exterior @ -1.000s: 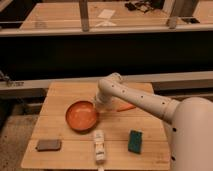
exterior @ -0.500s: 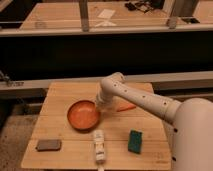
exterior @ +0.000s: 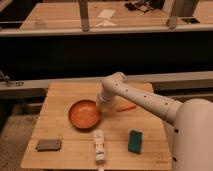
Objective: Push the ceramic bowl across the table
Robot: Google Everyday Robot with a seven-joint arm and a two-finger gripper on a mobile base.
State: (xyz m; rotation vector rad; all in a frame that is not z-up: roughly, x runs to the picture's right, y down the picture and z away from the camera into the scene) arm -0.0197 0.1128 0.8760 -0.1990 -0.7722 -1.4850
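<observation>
End effector (exterior: 102, 106) beside round, shallow ceramic bowl (exterior: 82, 114)

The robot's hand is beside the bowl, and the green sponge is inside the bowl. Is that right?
Not quite. The camera view shows the sponge lying flat on the table, well apart from the bowl, not inside it. The hand is beside the bowl, just as you said.
</observation>
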